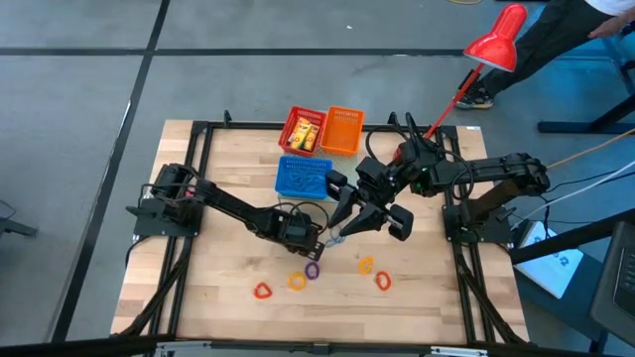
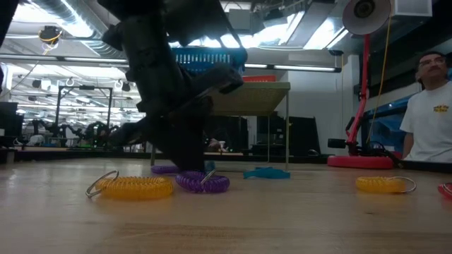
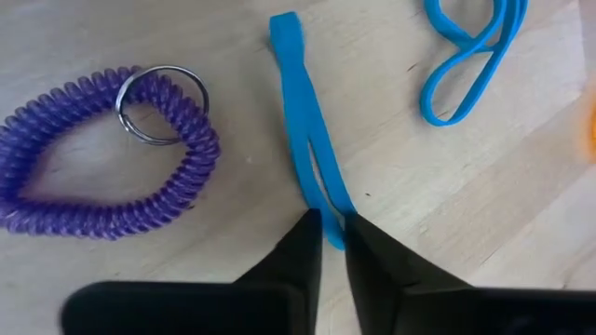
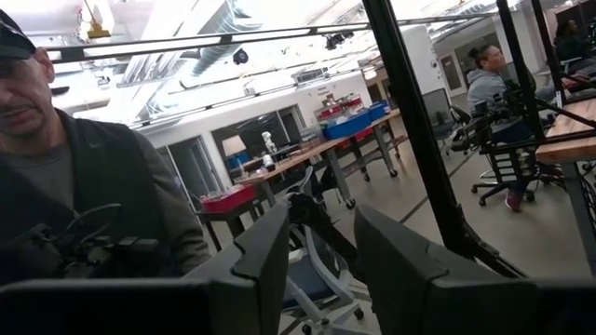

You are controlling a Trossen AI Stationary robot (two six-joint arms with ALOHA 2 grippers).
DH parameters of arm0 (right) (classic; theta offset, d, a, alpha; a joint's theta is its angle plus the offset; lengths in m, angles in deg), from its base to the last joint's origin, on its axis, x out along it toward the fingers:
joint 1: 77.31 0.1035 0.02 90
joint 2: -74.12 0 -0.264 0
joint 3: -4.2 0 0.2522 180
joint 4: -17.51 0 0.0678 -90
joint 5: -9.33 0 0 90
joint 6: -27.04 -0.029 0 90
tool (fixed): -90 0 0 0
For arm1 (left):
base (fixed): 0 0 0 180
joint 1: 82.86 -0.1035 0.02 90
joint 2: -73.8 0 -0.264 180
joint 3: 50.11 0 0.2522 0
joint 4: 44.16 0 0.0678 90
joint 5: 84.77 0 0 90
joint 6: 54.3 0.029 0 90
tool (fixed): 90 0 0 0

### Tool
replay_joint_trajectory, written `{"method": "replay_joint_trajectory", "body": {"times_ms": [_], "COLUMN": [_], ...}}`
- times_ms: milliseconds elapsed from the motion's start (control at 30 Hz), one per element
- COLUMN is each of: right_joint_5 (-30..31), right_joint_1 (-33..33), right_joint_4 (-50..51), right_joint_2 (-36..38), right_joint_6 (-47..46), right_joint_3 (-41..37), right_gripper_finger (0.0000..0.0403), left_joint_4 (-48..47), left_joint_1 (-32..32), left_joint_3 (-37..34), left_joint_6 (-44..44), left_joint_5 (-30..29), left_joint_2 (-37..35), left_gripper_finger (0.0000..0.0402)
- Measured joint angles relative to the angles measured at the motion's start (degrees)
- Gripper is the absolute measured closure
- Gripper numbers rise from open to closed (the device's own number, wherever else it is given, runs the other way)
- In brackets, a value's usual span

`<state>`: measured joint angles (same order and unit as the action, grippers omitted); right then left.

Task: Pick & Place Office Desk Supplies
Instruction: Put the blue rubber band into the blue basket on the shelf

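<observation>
Left gripper [image 3: 333,233]: fingers pinched on a flat blue rubber band [image 3: 307,140] lying mid-table beside a purple coiled wrist loop [image 3: 102,154]. Right gripper [image 4: 321,251]: spread, empty, raised. Outstanding: orange and red coil loops [image 1: 298,282] loose on the wooden table [image 1: 198,297]; baskets [image 1: 342,129] partly stocked.

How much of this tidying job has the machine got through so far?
Done: yellow items sit in the red mesh basket. In hand: the left pincer pinches a flat blue rubber band. Left: a purple coil loop, another blue band and orange and red loops on the wooden table.
</observation>
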<state>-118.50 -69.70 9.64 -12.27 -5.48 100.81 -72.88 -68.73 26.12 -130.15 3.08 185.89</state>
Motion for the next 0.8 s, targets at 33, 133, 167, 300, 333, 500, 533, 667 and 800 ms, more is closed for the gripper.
{"method": "replay_joint_trajectory", "body": {"times_ms": [33,133,167,300,333,500,533,667,800], "right_joint_5": [0.0,-0.1,-0.1,-0.1,-0.1,-0.2,-0.2,-0.2,-0.2], "right_joint_1": [0.0,0.0,0.0,0.0,0.0,0.0,0.0,0.0,0.0], "right_joint_4": [0.0,0.0,0.0,0.0,0.0,-0.1,-0.3,-0.7,-0.7], "right_joint_2": [0.0,0.0,0.0,0.0,0.0,0.0,0.0,0.0,0.0], "right_joint_6": [0.2,0.4,0.4,0.6,0.7,0.9,0.9,1.1,1.5], "right_joint_3": [0.0,0.0,0.0,0.0,0.0,0.0,0.0,0.0,0.0], "right_gripper_finger": [0.0275,0.0275,0.0275,0.0275,0.0275,0.0275,0.0275,0.0275,0.0275], "left_joint_4": [0.1,1.0,1.3,3.1,3.8,14.1,15.8,22.2,27.6], "left_joint_1": [0.0,0.0,0.0,0.0,0.0,0.1,0.1,0.1,0.1], "left_joint_3": [0.0,-0.1,-0.2,-0.3,-0.3,0.2,-0.1,-0.2,-0.1], "left_joint_6": [0.0,0.4,0.8,1.7,1.7,3.8,4.0,4.1,3.8], "left_joint_5": [0.2,0.7,0.8,0.8,0.8,1.8,2.0,1.9,2.2], "left_joint_2": [0.0,0.0,0.0,0.1,0.1,0.4,0.4,0.8,0.6], "left_gripper_finger": [0.0369,0.0395,0.0397,0.0398,0.0400,0.0400,0.0400,0.0400,0.0400]}}
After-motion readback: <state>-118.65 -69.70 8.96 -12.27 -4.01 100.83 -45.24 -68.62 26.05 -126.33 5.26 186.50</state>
